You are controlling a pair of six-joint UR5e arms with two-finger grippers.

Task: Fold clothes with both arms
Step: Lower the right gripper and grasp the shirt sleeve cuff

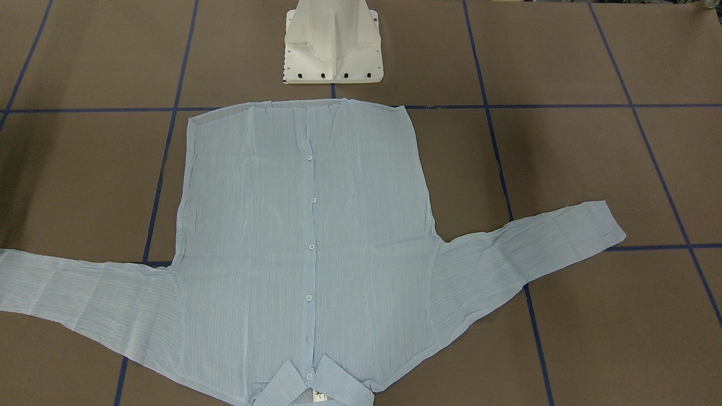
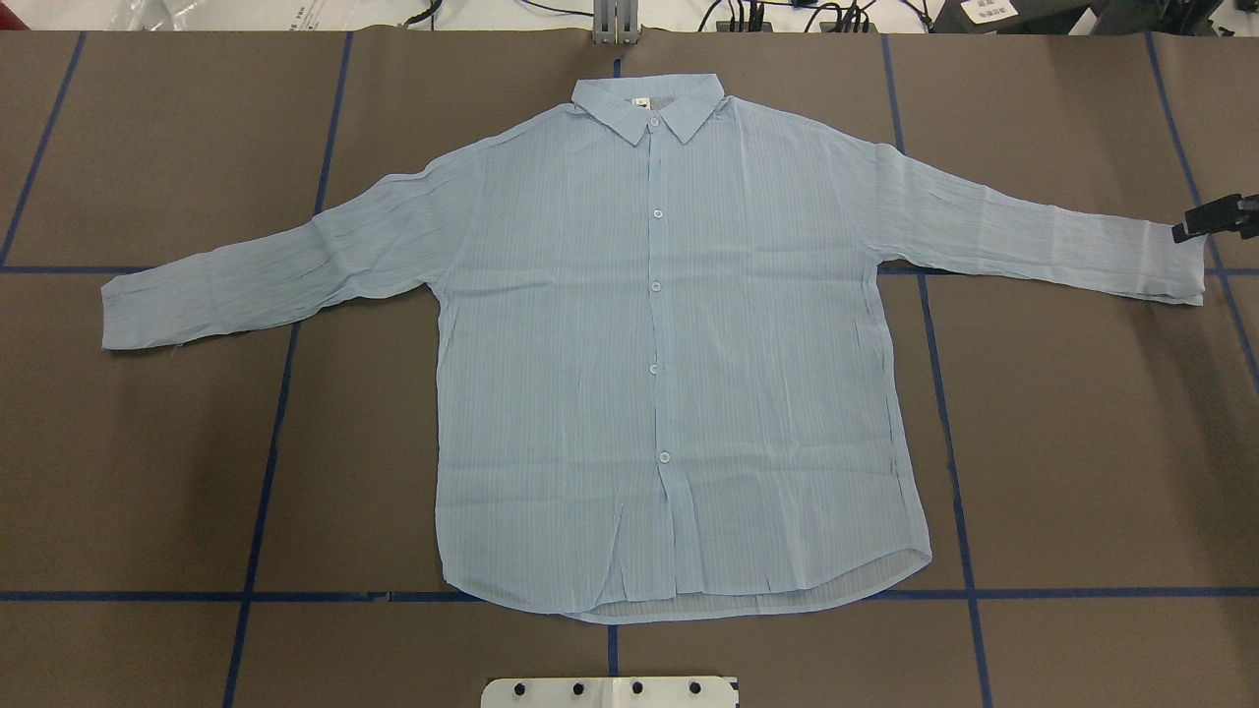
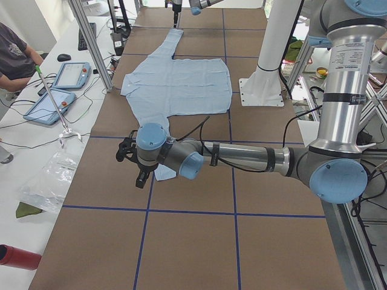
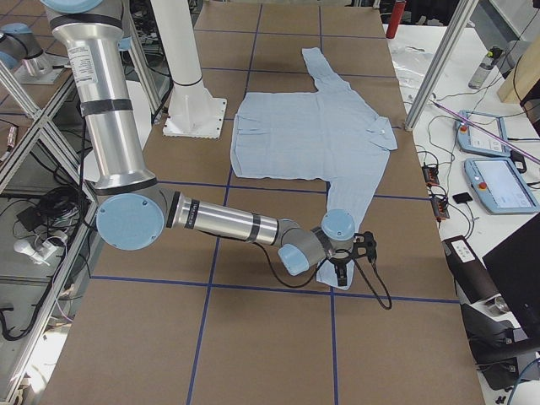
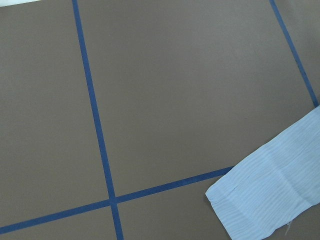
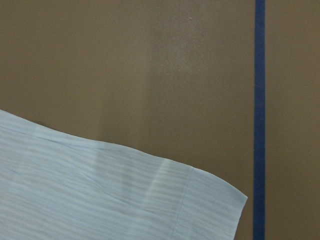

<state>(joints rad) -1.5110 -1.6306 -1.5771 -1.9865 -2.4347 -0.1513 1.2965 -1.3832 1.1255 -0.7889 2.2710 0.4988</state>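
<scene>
The pale blue striped shirt point(image 2: 669, 344) lies flat and buttoned on the brown table, collar at the far edge and both sleeves spread out. The left arm point(image 3: 242, 156) reaches toward the left sleeve's cuff point(image 5: 265, 200). Its gripper point(image 3: 142, 179) hangs well above the table; it is open. The right arm point(image 4: 224, 224) stretches to the right sleeve's cuff point(image 6: 100, 190). Its gripper point(image 2: 1215, 218) sits at that cuff's far corner, and its jaws are wide open. Neither wrist view shows any fingers.
The white pedestal base point(image 1: 333, 45) stands just beyond the shirt's hem. Blue tape lines point(image 2: 266, 472) cross the table. A side bench holds tablets point(image 3: 71, 75), a plastic bag point(image 3: 48, 181) and a red bottle point(image 3: 18, 257). A person point(image 3: 15, 54) sits beside it.
</scene>
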